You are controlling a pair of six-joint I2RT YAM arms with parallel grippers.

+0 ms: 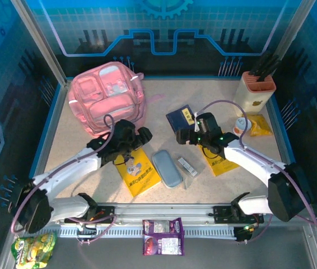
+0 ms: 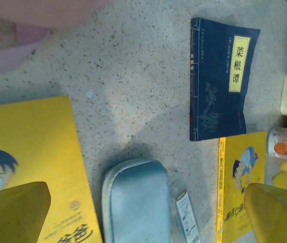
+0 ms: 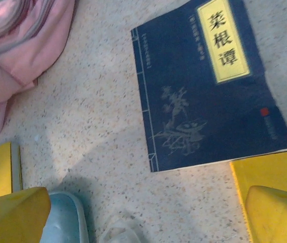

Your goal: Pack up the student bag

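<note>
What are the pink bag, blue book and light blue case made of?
The student bag looks like soft pink fabric, sagging and creased. The dark blue book seems matte paper, thin and flat. The pale blue case looks smooth and faintly shiny: fabric or plastic, unclear.

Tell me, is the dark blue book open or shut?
Shut: the dark blue paperback book lies flat with its cover facing up.

Soft pink cloth student bag, matt paper navy book, speckled, grainy stone-like tabletop
</note>
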